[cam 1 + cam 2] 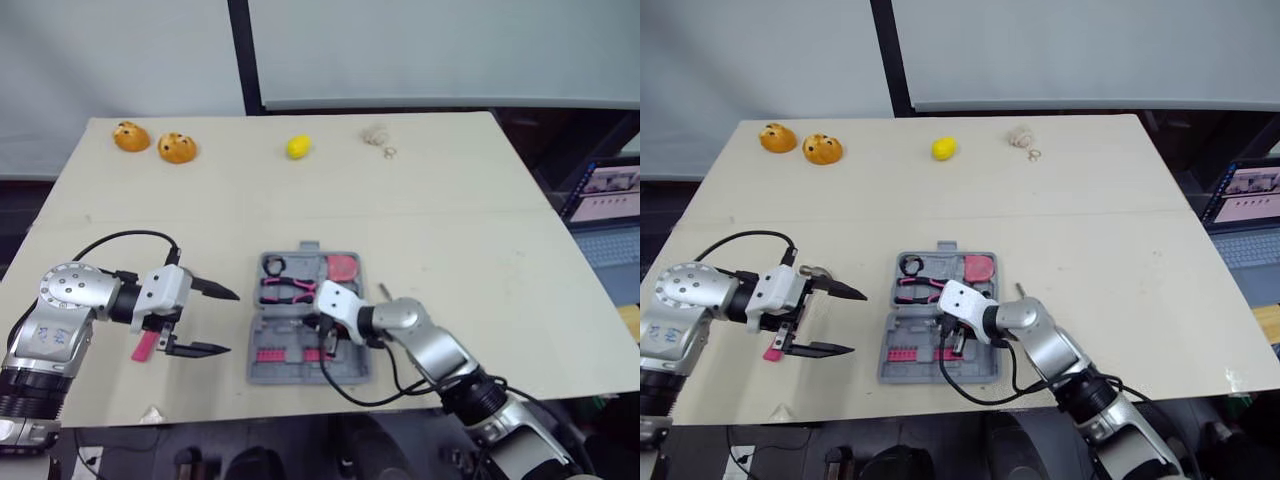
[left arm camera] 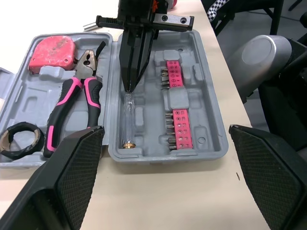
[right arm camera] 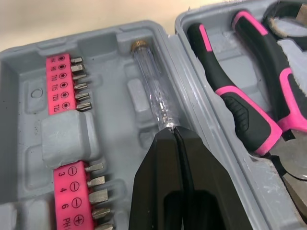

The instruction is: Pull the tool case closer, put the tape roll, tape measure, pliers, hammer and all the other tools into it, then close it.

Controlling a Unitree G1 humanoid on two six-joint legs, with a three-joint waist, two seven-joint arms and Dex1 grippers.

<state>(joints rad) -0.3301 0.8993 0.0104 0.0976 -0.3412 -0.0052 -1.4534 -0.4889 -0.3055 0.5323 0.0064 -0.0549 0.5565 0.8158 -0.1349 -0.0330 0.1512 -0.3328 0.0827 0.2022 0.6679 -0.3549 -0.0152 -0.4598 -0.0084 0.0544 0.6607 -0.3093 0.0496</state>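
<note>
Case [image 2: 163, 155] held pliers [image 2: 72, 103], tape measure [image 2: 50, 50], roll [image 2: 17, 139], bits [image 2: 181, 129]; right gripper [image 3: 173, 128] pinched a clear tester [image 3: 156, 91] inside; left gripper [image 1: 234, 322] gaped wide nearby.

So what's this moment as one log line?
case open | inside: pliers, tape measure, tape roll, screwdriver | right gripper shut, tips on screwdriver | left gripper open, left of case

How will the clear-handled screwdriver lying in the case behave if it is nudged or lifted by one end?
The clear screwdriver looks round and smooth, so it probably rolls if pushed and may slip in the right gripper, shut at one end. Slim and plastic-bodied, it is likely light and stiff.
</note>
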